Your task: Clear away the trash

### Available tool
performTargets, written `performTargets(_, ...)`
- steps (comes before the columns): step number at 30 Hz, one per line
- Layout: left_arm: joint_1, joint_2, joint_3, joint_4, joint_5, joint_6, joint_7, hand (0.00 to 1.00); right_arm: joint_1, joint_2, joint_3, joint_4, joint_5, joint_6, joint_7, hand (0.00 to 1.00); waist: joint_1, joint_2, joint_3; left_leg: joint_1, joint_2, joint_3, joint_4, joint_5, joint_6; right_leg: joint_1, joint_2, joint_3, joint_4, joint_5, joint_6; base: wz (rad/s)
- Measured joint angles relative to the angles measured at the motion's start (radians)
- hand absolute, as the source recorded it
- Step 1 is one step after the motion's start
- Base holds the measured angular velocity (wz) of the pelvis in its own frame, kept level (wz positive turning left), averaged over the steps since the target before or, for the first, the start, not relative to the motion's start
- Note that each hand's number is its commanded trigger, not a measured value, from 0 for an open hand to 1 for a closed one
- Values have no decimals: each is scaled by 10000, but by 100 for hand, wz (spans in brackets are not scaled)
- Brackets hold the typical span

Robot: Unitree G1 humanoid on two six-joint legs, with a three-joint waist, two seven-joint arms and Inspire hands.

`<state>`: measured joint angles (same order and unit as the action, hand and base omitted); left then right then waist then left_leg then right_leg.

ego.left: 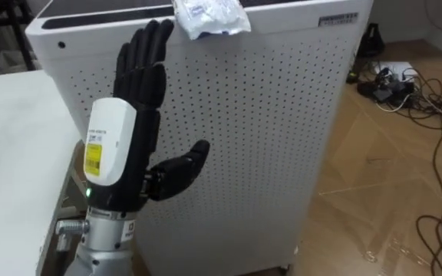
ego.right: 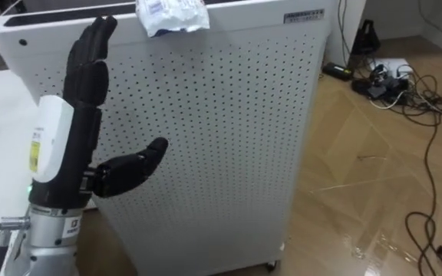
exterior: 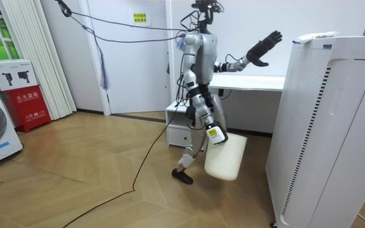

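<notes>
- My left hand (ego.left: 140, 100) is raised in front of the white perforated cabinet (ego.left: 267, 115). Its fingers are straight and its thumb is spread sideways, so it is open and holds nothing.
- The garbage, a crumpled white wrapper (ego.left: 209, 17), lies on the cabinet's top at the front edge, sagging slightly over it.
- My fingertips reach the height of the cabinet's top edge, left of the wrapper and apart from it.
- My right hand (exterior: 211, 130) hangs low, away from the cabinet, at the rim of a white bin (exterior: 225, 158). It grips the bin.
- A white worktop (ego.left: 14, 153) stands left of the cabinet.
- Cables (ego.left: 405, 84) lie on the floor to the cabinet's right.
</notes>
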<state>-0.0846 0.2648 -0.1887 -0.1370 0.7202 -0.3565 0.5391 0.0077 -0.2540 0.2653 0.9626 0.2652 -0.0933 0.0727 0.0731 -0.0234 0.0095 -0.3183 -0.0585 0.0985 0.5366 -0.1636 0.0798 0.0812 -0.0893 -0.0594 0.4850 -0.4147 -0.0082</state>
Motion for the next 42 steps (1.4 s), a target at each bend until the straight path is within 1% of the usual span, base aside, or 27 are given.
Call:
performTargets(1,-194,22,0,-13,98,-22,1,0,-9,15,-21,-93,2,-9,-9,100,-26,3,0,53,-74,139,185,-165,134,-160,-201,-278,714,41,95,12)
performTargets(2,-372,39,0,-22,188,-35,28,0,-5,17,-19,-60,11,-6,0,100,14,24,9,292,-93,318,137,-330,272,-338,-378,-479,1442,252,468,19)
performTargets(3,-450,45,-4,-23,186,-35,46,0,-4,18,-14,-36,14,-6,9,100,18,69,29,455,-80,347,96,-426,332,-489,-426,-553,1803,439,688,10)
performTargets(4,-524,50,-4,-55,209,-22,156,0,4,29,49,-15,8,-4,35,100,72,221,-10,779,-35,247,-101,-708,328,-727,-427,-538,2545,890,803,0)
performTargets(5,-553,69,52,-199,264,8,246,0,-38,73,55,-31,-25,-4,62,100,122,309,-4,993,-35,47,-295,-934,240,-991,-468,-628,2996,874,824,-4)
performTargets(6,-562,67,82,-238,266,8,289,0,-57,79,59,-32,-43,-4,104,100,135,337,1,1057,-32,19,-335,-963,251,-1134,-480,-630,3026,741,817,5)
performTargets(7,-617,72,85,-248,276,9,392,0,-58,72,53,-31,-32,-4,175,100,136,423,32,1229,-26,-74,-515,-968,255,-1549,-466,-625,2931,416,721,20)
performTargets(8,-640,113,84,-250,320,10,446,0,-46,75,55,-25,-38,-3,211,100,116,496,72,1423,-9,-204,-667,-959,243,-1995,-472,-629,2639,282,704,27)
performTargets(9,-640,168,83,-256,321,11,450,0,-30,86,70,-25,-46,-3,258,100,105,499,68,1505,-8,-260,-749,-952,231,-2186,-487,-589,2341,278,706,31)
performTargets(10,-640,280,83,-284,321,10,452,0,-9,91,81,-24,-80,-1,342,100,83,483,64,1673,-17,-362,-897,-945,189,-2455,-521,-486,1343,380,685,33)
performTargets(11,-635,334,125,-340,320,17,462,0,-16,87,78,-16,-125,0,392,100,82,460,68,1778,-32,-498,-962,-976,95,-2630,-557,-475,344,1291,633,41)
performTargets(12,-628,330,122,-349,320,20,463,0,6,84,79,12,-142,2,400,100,32,483,60,1866,-25,-626,-990,-981,43,-2617,-568,-550,239,1558,579,43)
performTargets(13,-631,323,137,-445,327,20,469,0,20,95,78,77,-212,29,431,100,27,498,12,2036,35,-802,-1156,-950,-89,-2380,-450,-710,-56,1606,509,35)
performTargets(14,-636,327,228,-656,376,7,478,0,-31,105,77,77,-309,33,494,100,84,498,13,2113,119,-892,-1336,-896,-182,-2207,-363,-812,-286,1661,418,22)
performTargets(16,-634,322,300,-794,383,-7,521,0,-58,135,67,78,-361,33,511,100,108,477,26,2259,208,-1028,-1521,-832,-287,-1971,-228,-918,-543,1689,369,14)
performTargets(17,-625,321,302,-794,384,-2,534,0,-54,143,71,84,-370,34,518,100,140,480,26,2400,288,-1031,-1662,-824,-309,-1764,-125,-948,-761,1722,315,6)
performTargets(18,-622,322,302,-794,384,0,535,0,-54,155,72,85,-370,34,529,100,162,470,31,2471,312,-1036,-1705,-813,-326,-1668,-95,-964,-880,1742,280,0)
performTargets(19,-616,321,295,-796,387,6,541,0,-61,158,70,91,-370,34,566,100,112,455,34,2602,348,-1070,-1802,-803,-343,-1475,15,-1005,-1074,1763,251,5)
performTargets(20,-615,321,293,-800,393,7,542,0,-60,153,62,99,-374,34,611,100,82,441,39,2717,359,-1097,-1920,-793,-360,-1330,40,-1071,-1200,1764,250,7)
performTargets(24,-612,331,299,-903,688,77,542,0,-54,151,43,163,-411,41,612,100,48,436,34,2882,379,-1108,-2092,-786,-373,-1149,90,-1079,-1432,1785,255,2)
performTargets(28,-553,397,270,-1288,782,84,541,0,-57,164,37,161,-405,41,625,100,-48,445,25,3018,391,-1067,-2372,-773,-394,-1064,117,-1074,-1643,1849,296,-1)
performTargets(31,-366,408,265,-1313,800,86,525,0,-56,172,41,153,-407,41,723,100,-141,446,13,3151,404,-1027,-2499,-773,-394,-942,149,-1058,-1820,1912,324,-7)
performTargets(34,-130,408,258,-1322,799,93,395,0,-22,191,48,164,-408,41,747,100,-182,445,10,3300,461,-1016,-2636,-771,-395,-704,237,-1058,-2173,2066,320,-3)
performTargets(37,-50,411,150,-1322,795,228,370,0,-25,190,48,165,-410,41,728,100,-250,444,4,3397,461,-1023,-2703,-771,-394,-606,256,-1056,-2320,2125,333,0)
performTargets(42,-49,411,1,-1367,790,320,356,0,-20,232,49,134,-578,41,730,100,-424,453,-9,3428,459,-989,-2704,-769,-391,-548,253,-1040,-2338,2152,349,0)
